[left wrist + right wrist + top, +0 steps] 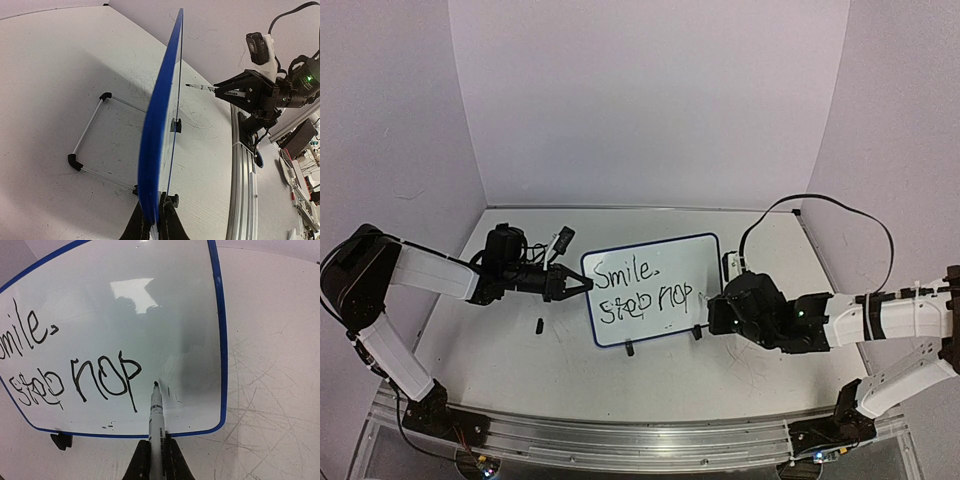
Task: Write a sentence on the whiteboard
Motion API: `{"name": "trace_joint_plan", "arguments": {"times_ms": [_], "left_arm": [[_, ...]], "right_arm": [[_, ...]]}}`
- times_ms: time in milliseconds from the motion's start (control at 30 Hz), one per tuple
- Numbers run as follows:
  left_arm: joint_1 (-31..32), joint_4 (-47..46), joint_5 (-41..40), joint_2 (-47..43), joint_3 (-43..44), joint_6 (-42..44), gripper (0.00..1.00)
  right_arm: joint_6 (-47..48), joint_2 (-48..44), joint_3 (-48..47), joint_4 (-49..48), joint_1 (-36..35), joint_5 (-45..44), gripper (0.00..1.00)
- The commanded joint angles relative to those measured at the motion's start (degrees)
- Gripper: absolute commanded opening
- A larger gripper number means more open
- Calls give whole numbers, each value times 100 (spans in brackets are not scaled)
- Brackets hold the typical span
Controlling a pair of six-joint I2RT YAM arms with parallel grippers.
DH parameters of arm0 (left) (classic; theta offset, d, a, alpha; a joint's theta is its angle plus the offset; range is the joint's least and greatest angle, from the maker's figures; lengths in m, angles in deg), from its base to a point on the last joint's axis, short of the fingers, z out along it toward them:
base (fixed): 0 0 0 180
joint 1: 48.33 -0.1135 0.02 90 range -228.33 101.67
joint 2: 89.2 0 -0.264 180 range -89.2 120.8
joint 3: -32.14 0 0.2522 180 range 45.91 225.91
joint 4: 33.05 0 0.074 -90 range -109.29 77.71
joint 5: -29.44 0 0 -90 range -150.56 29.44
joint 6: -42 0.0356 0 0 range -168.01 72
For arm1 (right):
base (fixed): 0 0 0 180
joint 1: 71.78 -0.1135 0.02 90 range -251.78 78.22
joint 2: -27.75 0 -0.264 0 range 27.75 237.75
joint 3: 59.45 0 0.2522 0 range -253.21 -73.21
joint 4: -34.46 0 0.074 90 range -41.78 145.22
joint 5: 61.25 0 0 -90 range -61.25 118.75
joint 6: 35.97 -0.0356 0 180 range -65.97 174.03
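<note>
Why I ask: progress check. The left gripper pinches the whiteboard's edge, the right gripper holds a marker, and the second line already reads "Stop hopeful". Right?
Not quite: in the right wrist view the second line of the sentence reads only "Stop hop" so far. The left gripper does pinch the whiteboard by its edge, and the right gripper does hold the marker.

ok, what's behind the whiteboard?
Behind the whiteboard, the left wrist view shows a wire stand with black corners resting on the table. From the top view the board hides it.
</note>
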Motion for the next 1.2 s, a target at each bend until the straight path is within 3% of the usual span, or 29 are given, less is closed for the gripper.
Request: {"name": "trace_joint_plan", "arguments": {"times_ms": [0,467,800,1167], "left_arm": [[3,436,-664,109,99,299,0],[3,444,-663,180,111,320,0],[8,444,-686,175,94,325,0],[3,462,-725,155,75,331,0]], "right_arm": [[163,-57,-168,-16,73,-154,0],[507,65,-141,-160,189,203,0],[798,-59,34,-892,191,612,0],[395,407,-223,-444,190,366,0]]}}
